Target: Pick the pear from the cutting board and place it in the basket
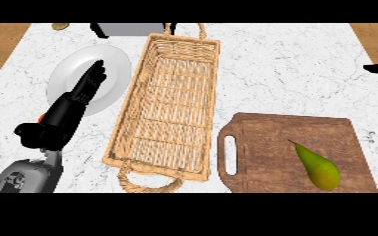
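Note:
A green pear (pixel 318 168) lies on the brown wooden cutting board (pixel 273 150) at the lower right, its stem pointing up-left. A long wicker basket (pixel 168 105) with handles at both ends stands in the middle of the counter, nothing inside it. My left hand (pixel 70 107) shows at the left, open with straight fingers stretched over a white plate, far from the pear. Only a fingertip of my right hand shows, at the right edge.
A white plate (pixel 111 65) lies left of the basket, partly under my left hand. A grey appliance (pixel 129 28) stands at the counter's far edge, with a small yellowish thing (pixel 60 26) at the far left corner.

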Robot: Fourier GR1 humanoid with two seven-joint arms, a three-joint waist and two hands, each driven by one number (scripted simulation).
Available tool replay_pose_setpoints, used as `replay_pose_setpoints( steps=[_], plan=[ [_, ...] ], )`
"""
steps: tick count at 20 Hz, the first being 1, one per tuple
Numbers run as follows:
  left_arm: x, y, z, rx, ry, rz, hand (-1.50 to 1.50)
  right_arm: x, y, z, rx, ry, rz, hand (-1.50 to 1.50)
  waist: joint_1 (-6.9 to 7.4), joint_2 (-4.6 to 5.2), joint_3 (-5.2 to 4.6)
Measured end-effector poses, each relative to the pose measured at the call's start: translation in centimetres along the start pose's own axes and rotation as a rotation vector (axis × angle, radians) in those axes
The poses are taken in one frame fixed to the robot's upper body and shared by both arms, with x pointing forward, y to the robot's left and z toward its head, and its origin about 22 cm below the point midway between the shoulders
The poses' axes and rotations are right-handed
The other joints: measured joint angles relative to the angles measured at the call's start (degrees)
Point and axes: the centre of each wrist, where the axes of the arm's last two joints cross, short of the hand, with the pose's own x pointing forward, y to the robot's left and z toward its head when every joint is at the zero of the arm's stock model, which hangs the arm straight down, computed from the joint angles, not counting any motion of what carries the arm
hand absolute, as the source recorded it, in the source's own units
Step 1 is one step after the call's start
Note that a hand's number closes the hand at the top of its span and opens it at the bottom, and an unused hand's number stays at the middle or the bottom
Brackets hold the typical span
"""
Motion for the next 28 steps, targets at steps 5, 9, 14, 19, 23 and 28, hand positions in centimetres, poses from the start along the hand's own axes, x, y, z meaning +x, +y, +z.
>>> replay_pose_setpoints(
  steps=[5, 9, 14, 19, 23, 28],
  plan=[
    [0.1, 0.1, 0.0, 0.002, 0.003, -0.005, 0.00, -1.4, -0.3, 0.3, -0.029, 0.023, -0.007, -1.50, -0.11, -0.02, 0.03],
    [-0.1, -0.7, 0.2, 0.007, 0.005, 0.000, 0.00, -2.4, 1.2, -0.7, -0.039, 0.018, -0.030, -1.50, -0.33, -0.08, 0.04],
    [-0.4, -0.3, -0.1, 0.015, 0.004, -0.002, 0.00, -4.6, 3.7, -2.6, -0.048, 0.007, -0.086, -1.50, -0.38, -0.05, 0.04],
    [-0.3, 0.4, -0.1, 0.011, 0.005, 0.001, 0.00, -6.0, 6.8, -5.1, -0.065, -0.011, -0.122, -1.50, -0.37, -0.06, 0.05],
    [-0.3, 0.5, -0.2, 0.011, 0.010, -0.001, 0.00, -6.1, 9.0, -6.6, -0.075, -0.026, -0.114, -1.50, -0.44, -0.08, 0.05],
    [-0.6, 0.8, 0.0, 0.010, 0.000, 0.001, 0.00, -7.2, 11.3, -8.3, -0.098, -0.021, -0.103, -1.50, -0.37, -0.07, 0.05]
  ],
)
